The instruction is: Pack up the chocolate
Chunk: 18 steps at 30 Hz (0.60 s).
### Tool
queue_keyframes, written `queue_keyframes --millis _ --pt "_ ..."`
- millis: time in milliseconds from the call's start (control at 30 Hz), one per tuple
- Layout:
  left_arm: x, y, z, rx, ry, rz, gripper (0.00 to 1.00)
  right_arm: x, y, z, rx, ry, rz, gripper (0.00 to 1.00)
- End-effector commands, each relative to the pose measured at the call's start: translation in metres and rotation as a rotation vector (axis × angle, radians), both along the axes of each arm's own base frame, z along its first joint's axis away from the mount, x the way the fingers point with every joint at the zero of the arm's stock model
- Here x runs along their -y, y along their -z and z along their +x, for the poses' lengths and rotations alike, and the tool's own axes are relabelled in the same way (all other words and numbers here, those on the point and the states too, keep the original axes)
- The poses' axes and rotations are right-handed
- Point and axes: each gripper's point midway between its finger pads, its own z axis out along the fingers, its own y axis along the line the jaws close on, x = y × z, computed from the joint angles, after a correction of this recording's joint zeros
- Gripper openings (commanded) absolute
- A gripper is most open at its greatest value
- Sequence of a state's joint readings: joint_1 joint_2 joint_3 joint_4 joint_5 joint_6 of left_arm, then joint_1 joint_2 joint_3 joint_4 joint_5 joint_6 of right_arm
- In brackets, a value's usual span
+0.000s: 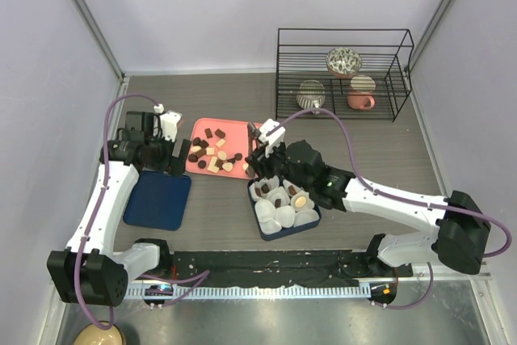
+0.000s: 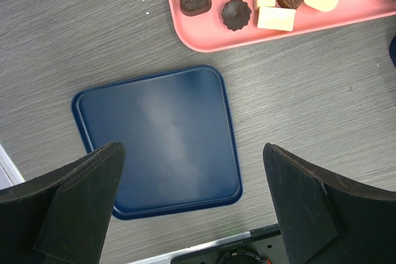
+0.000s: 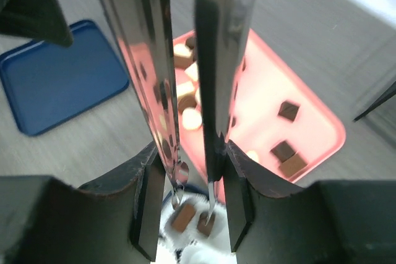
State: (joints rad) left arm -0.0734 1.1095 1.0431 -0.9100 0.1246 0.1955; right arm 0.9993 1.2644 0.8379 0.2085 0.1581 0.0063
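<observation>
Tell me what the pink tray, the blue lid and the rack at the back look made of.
Pink tray: likely matte plastic, smooth rounded rim. Blue lid: probably plastic, semi-gloss, soft glare on its face. Rack: thin black wire, likely coated metal.

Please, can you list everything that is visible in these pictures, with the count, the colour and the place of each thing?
chocolate: about twenty-five pieces, dark brown, mid-brown and cream; most on the pink tray, a few in paper cups in the blue box
pink tray: one, table centre
paper cups: several, white, inside the blue box
blue box: one, in front of the pink tray
blue lid: one, flat, empty, left of the box
wire rack: one, black, far right
bowls and mug: three, patterned and pink, in the rack
table: one, grey wood grain
left gripper: open, above the blue lid
right gripper: holds tongs, over the box
</observation>
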Motion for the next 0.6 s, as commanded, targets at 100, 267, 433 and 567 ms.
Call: queue_keyframes --millis 100,267,433,567 --pt "0.000 -0.011 0.006 0.055 0.011 -0.001 1.00 0.004 -0.067 0.072 0.184 0.138 0.082 0.44" --pt "-0.001 -0.013 0.006 0.062 0.011 0.009 1.00 0.005 -0.057 0.124 0.193 0.190 0.083 0.47" --pt "0.000 -0.012 0.008 0.059 0.012 0.005 1.00 -0.005 -0.031 0.173 0.169 0.209 0.064 0.49" --pt "-0.004 -0.011 0.009 0.060 0.007 0.022 1.00 -0.012 -0.014 0.198 0.147 0.208 0.056 0.50"
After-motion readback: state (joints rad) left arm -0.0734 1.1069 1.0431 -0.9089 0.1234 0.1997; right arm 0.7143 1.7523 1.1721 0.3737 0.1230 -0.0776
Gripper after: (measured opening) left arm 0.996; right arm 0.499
